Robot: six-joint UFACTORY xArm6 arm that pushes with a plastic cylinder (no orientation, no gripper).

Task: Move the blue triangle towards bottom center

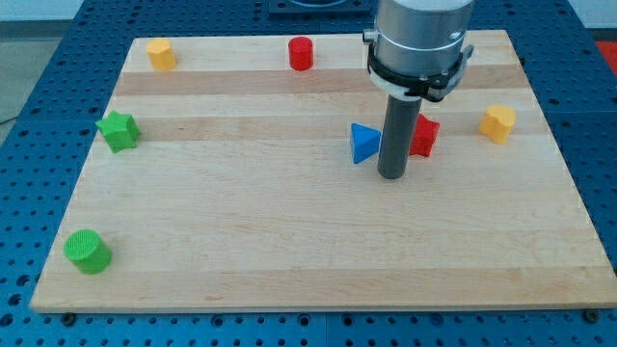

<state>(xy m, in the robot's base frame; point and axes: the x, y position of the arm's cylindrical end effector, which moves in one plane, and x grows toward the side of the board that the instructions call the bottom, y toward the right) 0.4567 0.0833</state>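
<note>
The blue triangle [363, 143] lies on the wooden board [289, 231], right of centre in the upper half. My tip [391, 175] is at the end of the dark rod, just to the right of the blue triangle and slightly below it, very close to it or touching it. A red block [424, 136] sits right behind the rod on its right side, partly hidden by it.
A yellow block [498, 123] is at the right. A red cylinder [302, 53] and a yellow block [161, 54] are near the top edge. A green star [119, 130] is at the left, and a green cylinder [88, 252] at the bottom left.
</note>
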